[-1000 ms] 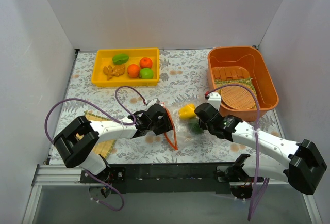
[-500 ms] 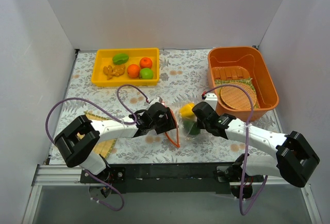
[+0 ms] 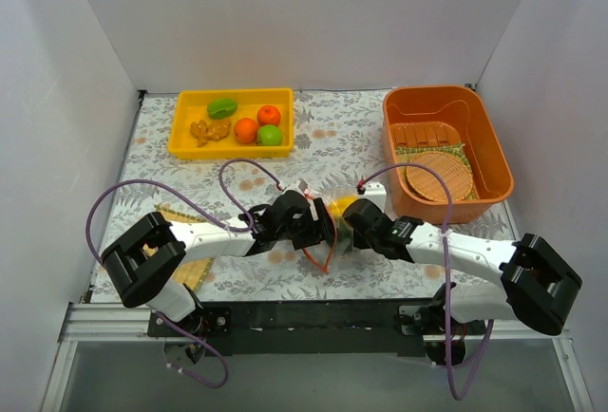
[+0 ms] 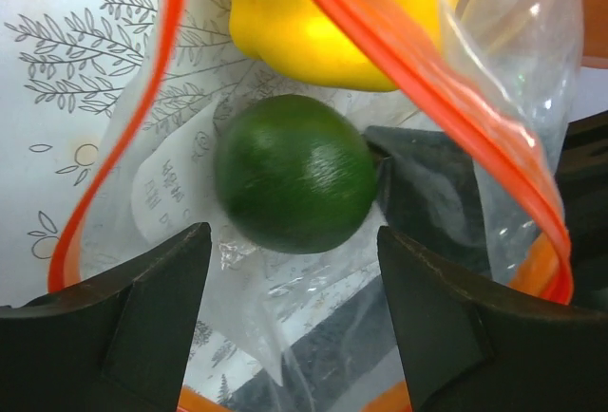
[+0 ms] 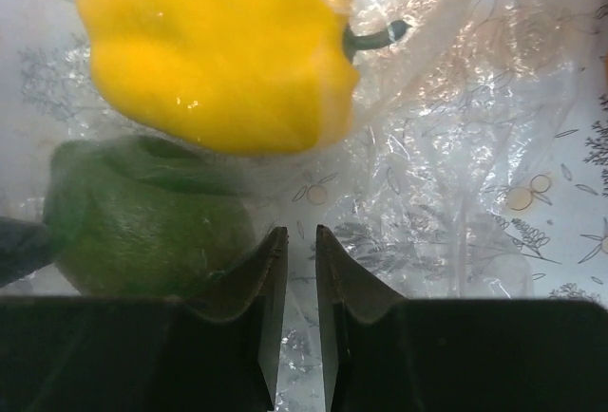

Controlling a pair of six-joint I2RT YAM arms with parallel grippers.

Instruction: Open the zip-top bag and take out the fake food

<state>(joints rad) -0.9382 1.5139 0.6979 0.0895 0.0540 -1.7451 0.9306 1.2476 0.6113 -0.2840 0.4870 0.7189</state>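
Observation:
The clear zip-top bag (image 3: 334,232) lies mid-table with its orange-red zip strip (image 3: 323,252) open. Inside it are a yellow pepper (image 3: 342,206) and a dark green ball (image 4: 294,175). My left gripper (image 3: 318,227) is open, and its jaws (image 4: 293,241) stand wide apart at the bag's mouth, just short of the green ball. The zip strip (image 4: 408,80) loops round both sides of that view. My right gripper (image 3: 353,225) comes from the other side. Its jaws (image 5: 294,232) are nearly closed on the bag's plastic (image 5: 446,146), beside the green ball (image 5: 142,213) and below the pepper (image 5: 218,61).
A yellow tray (image 3: 180,137) at the back left holds two orange balls (image 3: 270,115), a bright green ball (image 3: 271,135), a green piece (image 3: 222,107) and a tan lumpy piece (image 3: 210,130). An orange bin (image 3: 494,146) at the right holds wooden slats and a round woven disc (image 3: 439,177). A straw mat (image 3: 190,270) lies under the left arm.
My right gripper has moved left along the table to the bag's closed end. My left gripper has edged right into the bag's mouth. The two grippers now nearly meet.

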